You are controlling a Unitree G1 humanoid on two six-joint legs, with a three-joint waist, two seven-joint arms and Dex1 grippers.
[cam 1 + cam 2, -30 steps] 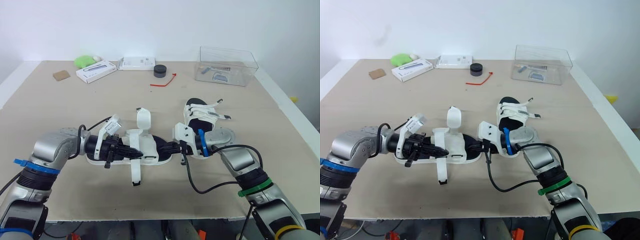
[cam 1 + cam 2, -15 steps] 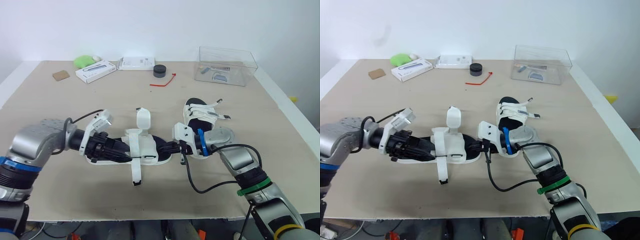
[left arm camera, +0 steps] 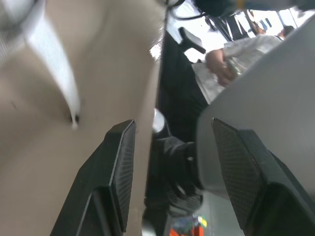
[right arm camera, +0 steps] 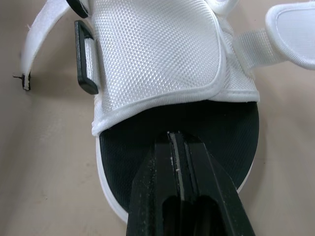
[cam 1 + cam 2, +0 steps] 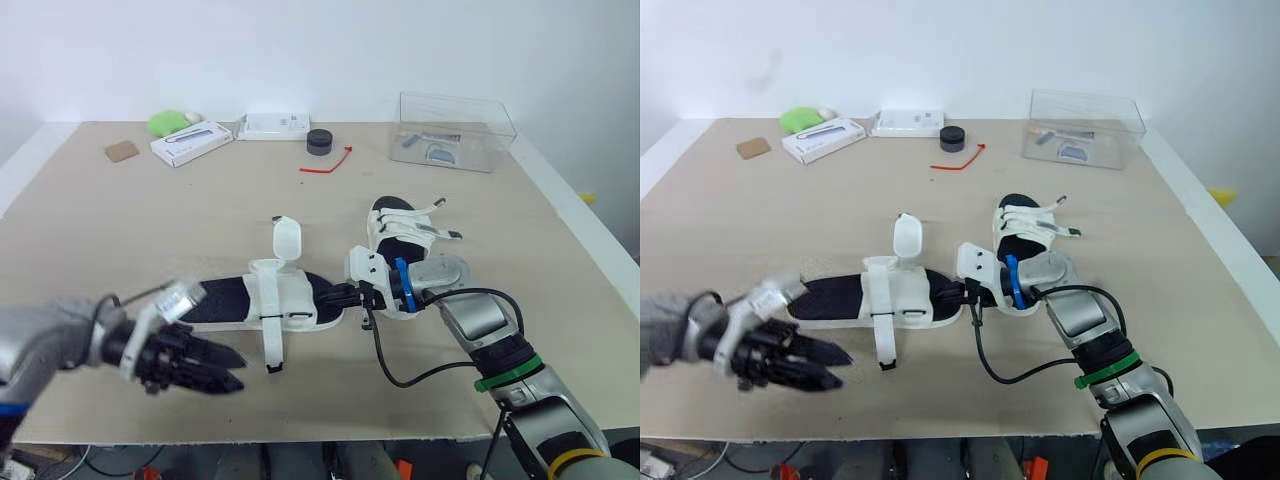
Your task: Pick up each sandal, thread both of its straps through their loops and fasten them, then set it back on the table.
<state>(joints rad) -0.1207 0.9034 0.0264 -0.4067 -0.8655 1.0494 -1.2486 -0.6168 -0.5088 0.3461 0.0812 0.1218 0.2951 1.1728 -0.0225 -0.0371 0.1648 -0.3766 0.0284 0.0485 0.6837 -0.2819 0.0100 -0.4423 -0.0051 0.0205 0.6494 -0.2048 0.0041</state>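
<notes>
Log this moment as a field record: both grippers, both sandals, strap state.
left gripper: open, over the table near its front edge, apart from the near sandal
right gripper: shut, tips on the black footbed at one end of the near sandal
near sandal: lying flat on the table, crosswise
long strap: loose, trailing toward the front edge
flap: standing up, unfastened
far sandal: on the table behind the right gripper; fastening cannot be told
task stage: near sandal's long strap threaded but not yet fastened, flap not yet threaded
</notes>
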